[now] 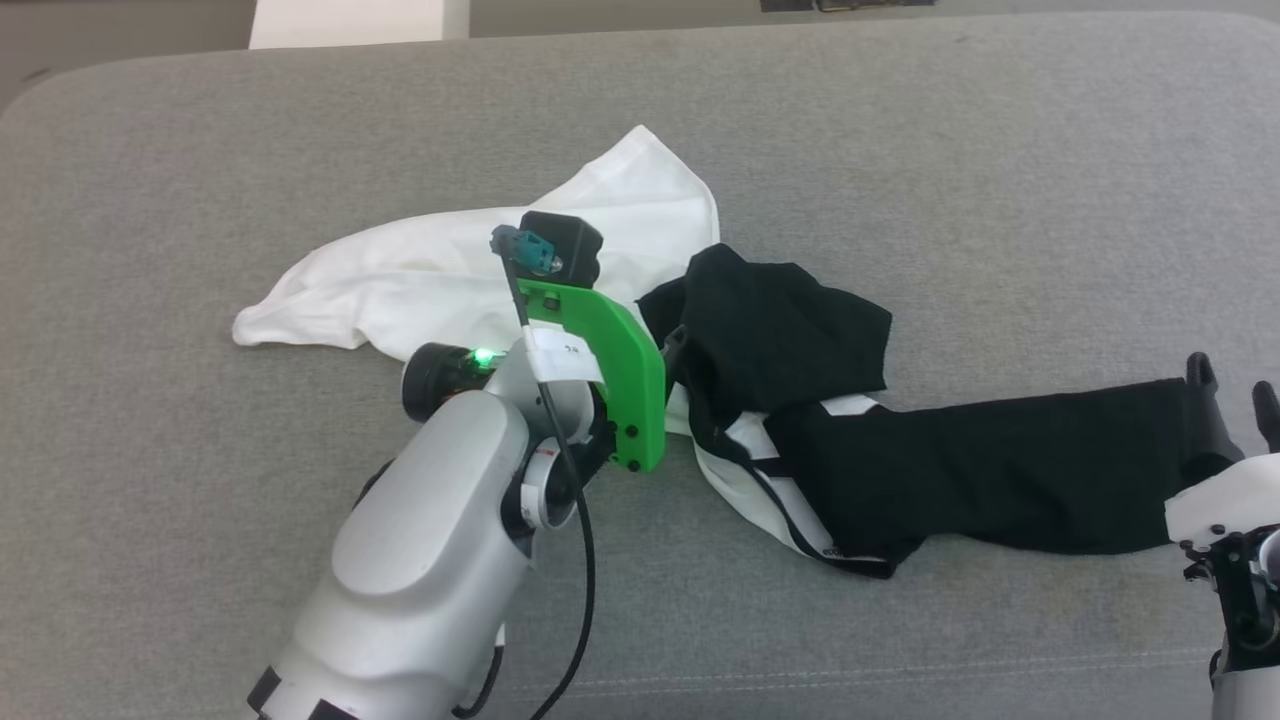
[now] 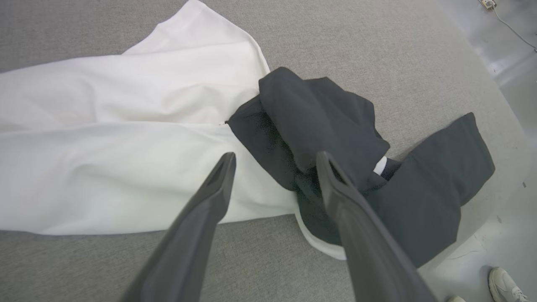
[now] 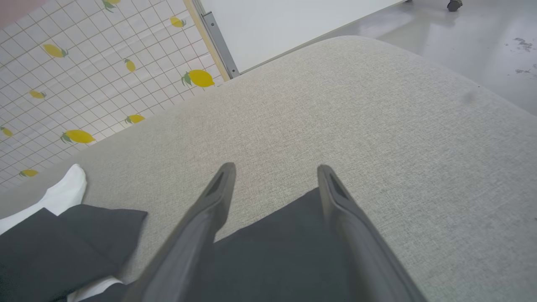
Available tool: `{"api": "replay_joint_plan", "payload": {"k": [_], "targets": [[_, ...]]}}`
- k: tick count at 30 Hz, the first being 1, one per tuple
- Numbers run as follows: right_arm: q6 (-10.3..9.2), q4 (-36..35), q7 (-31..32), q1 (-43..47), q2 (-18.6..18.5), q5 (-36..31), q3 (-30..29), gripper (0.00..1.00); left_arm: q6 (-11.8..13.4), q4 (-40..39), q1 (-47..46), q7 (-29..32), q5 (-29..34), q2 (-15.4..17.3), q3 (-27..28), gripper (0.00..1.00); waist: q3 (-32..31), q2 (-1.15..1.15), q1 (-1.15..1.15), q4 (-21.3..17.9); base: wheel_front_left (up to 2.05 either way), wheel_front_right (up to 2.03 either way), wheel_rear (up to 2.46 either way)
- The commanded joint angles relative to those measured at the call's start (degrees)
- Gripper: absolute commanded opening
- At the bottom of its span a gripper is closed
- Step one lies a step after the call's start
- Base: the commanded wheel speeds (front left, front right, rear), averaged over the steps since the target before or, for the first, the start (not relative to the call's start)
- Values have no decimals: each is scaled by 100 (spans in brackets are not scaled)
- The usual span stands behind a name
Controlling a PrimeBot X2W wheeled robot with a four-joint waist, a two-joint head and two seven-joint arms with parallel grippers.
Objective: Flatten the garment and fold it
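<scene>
**Twisted T-shirt is lying under two empty grippers**

The garment [image 1: 790, 330] is sprawling across the middle of the grey cushion [image 1: 1000, 150], nowhere near flat. Its white body is bunching in soft ridges toward the cushion's left half. Its black part is heaping up at the cushion's centre, and one long black stretch is running out toward the cushion's right end. A white hem with a dark band is peeking out at the edge nearest the cushion's front.

The cloth is looking thin, light and limp. It will likely be sagging and dragging the moment it is lifted, and sliding easily over the woven cushion, so a pinch at an edge or corner should be serving better than a grab at the heap. The white tip toward the cushion's back and the black end toward its right are offering the clearest holds for pulling it taut.

The left gripper [image 2: 275, 157] is hanging over the cushion's centre, fingers spread wide and holding nothing. The right gripper [image 3: 277, 167] is gaping just as wide and empty at the cushion's right end. It may be brushing the black cloth there, though that is hard to judge.
</scene>
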Motion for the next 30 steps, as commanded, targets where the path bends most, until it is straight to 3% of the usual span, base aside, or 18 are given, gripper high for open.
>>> {"api": "replay_joint_plan", "payload": {"k": [1,6,15,16,18,26,30], "targets": [[-6,42,-35,-41,5,-8,28,100,-3,-107,-65,26,23,10,-44,100,-30,0,0,70,0,0,0],[-6,131,-51,-108,5,42,119,100,-80,-158,64,373,16,-47,-383,100,-32,0,0,116,0,0,0],[-6,172,-86,-118,5,51,172,100,-214,470,171,495,-94,-227,-711,100,20,0,0,0,0,0,0],[-6,176,-92,-101,5,49,166,100,-207,524,168,484,-92,-233,-719,53,16,0,0,-9,0,0,0],[-6,191,-102,-60,5,54,156,100,-166,597,161,350,-116,-250,-653,0,7,0,0,-22,0,0,0],[-6,252,-112,74,5,15,33,100,-56,104,106,-613,-836,-285,478,0,-163,0,0,218,0,0,0],[-6,288,-95,94,5,3,68,100,148,-372,292,-1105,-1132,-119,1211,0,-329,0,0,423,0,0,0]]}}
